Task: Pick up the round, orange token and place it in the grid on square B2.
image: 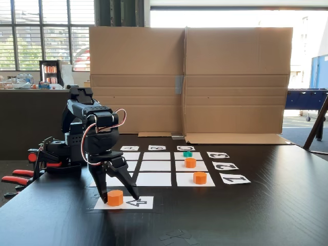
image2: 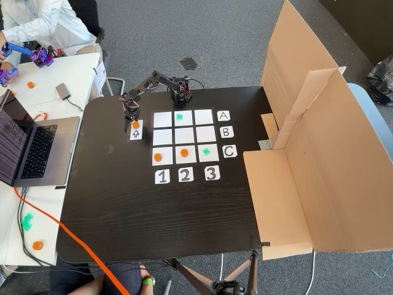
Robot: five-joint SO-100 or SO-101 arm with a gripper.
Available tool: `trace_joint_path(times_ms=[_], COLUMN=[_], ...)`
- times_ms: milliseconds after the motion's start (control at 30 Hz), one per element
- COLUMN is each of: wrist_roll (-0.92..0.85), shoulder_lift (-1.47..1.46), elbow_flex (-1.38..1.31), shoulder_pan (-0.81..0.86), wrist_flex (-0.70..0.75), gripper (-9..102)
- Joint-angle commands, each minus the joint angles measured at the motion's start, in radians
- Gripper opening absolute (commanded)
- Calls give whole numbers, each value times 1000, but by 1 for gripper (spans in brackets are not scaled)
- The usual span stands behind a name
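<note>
Orange plastic, round and squat, the round, orange token (image: 115, 197) sits on the single white paper sheet with a black arrow (image: 134, 203), just outside the three-by-three grid of white paper rectangles (image2: 183, 136). The black two-finger gripper (image: 120, 197) is down over that sheet, its jaws spread wide on either side of the token, not closed on it. Square B2 (image2: 183, 136), the grid's centre cell, is bare.
</note>
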Motion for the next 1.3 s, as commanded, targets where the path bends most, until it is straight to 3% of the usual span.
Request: trace_joint_path(times_ms=[0,233,500,1267], wrist_roll=[5,-26,-52,-64], shoulder_lift=[8,8,2,173], elbow_flex=[-3,11,18,109], shoulder_pan=[-14,-26,-34,31], wrist_flex=[-8,-8,-12,-63], gripper=[39,15,0,0])
